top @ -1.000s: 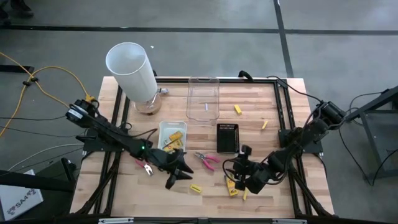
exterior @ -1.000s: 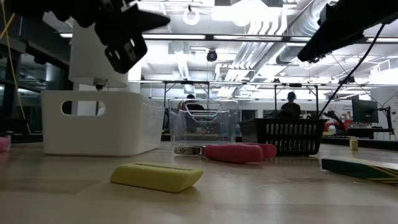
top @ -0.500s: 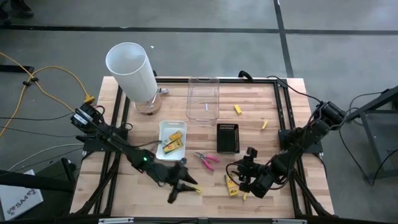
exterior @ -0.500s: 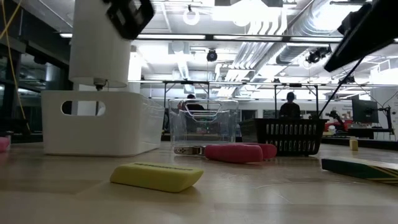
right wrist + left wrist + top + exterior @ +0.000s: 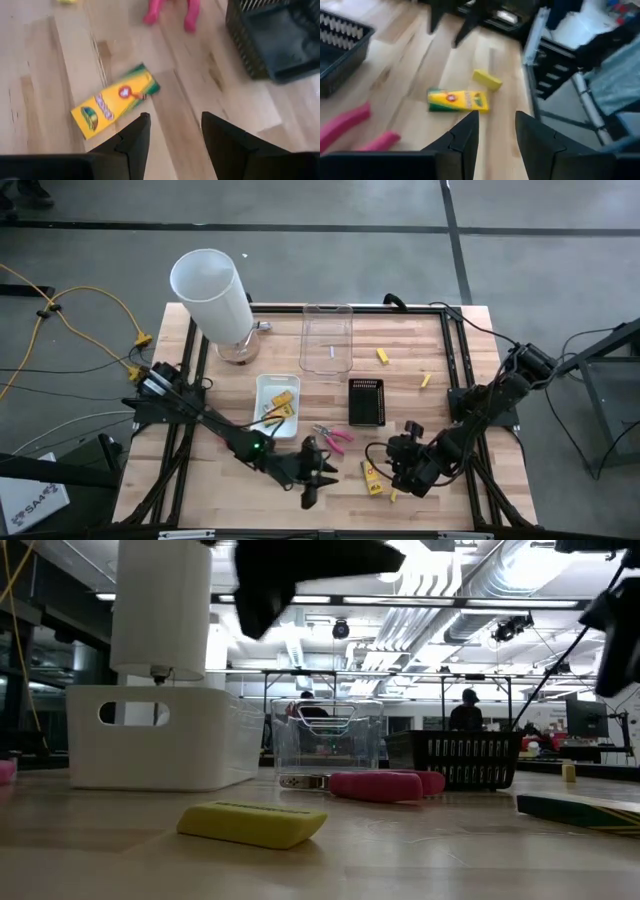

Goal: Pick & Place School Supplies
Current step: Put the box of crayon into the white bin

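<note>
Wooden slatted table [image 5: 440,360]: flat yellow crayon pack with red mark [image 5: 371,477] lies just beside right gripper [image 5: 397,463], fingers parted, empty. Pink-handled pliers [image 5: 333,436] near pack. Left gripper [image 5: 318,475], spread open, empty, beside pliers.

Wooden table [image 5: 470,330], trays [image 5: 327,340], pliers [image 5: 333,436], yellow packs [image 5: 371,477], white cylinder [image 5: 213,292]

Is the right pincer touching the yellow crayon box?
Apart. In the right wrist view, bare wood separates the open right pincer from the crayon box.
</note>
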